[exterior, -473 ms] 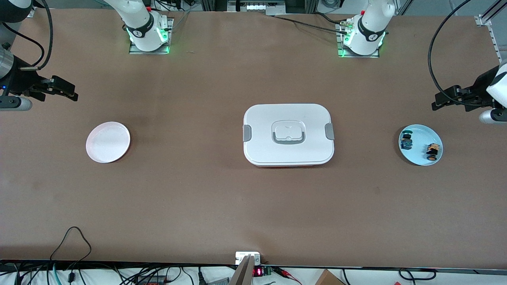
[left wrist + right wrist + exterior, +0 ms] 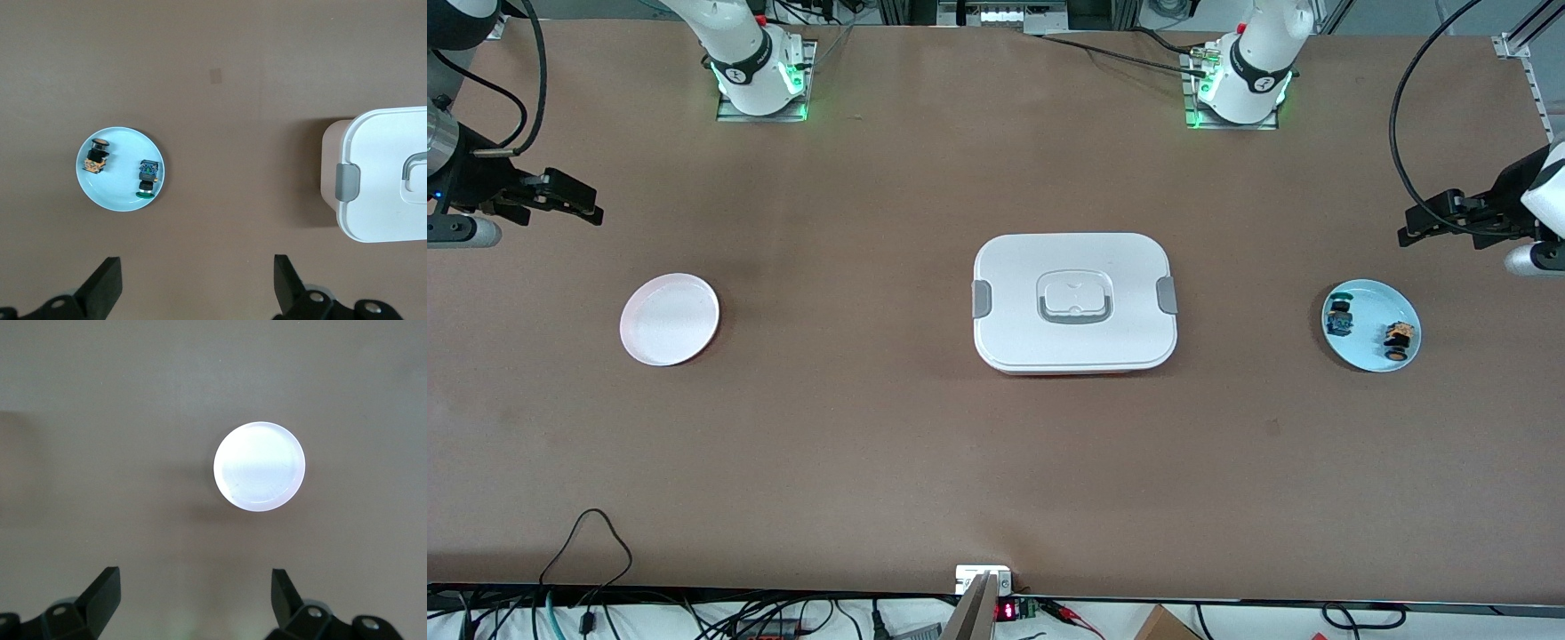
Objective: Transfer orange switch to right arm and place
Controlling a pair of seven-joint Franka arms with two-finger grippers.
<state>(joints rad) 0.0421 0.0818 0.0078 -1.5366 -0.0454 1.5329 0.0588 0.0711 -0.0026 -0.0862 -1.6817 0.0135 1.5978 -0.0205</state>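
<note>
Comparing with half a second ago, both arms have drifted only slightly; everything on the table (image 2: 925,462) lies as it did. The left claw (image 2: 1408,236) hangs over bare table at the left arm's end, its two fingers (image 2: 103,287) spread wide and gripping nothing. Just below it, nearer the front camera, sits the pale blue plate (image 2: 1369,354). On that plate lie two small parts, apart from one another: the orange switch (image 2: 1399,340) on its side toward the table's end, and the blue-and-black switch with a green cap (image 2: 1338,319) toward the middle. The right claw (image 2: 596,214) hangs over bare table at the right arm's end, fingers (image 2: 103,590) likewise spread wide and holding nothing; the white plate (image 2: 669,318) rests nearer the front camera than the spot beneath it, with nothing on it. The white lidded box (image 2: 1074,300), grey latches at both short ends, stands mid-table, well apart from both claws. The left wrist view alone makes the caps' colours plain; the right wrist view takes in only the white plate.
</note>
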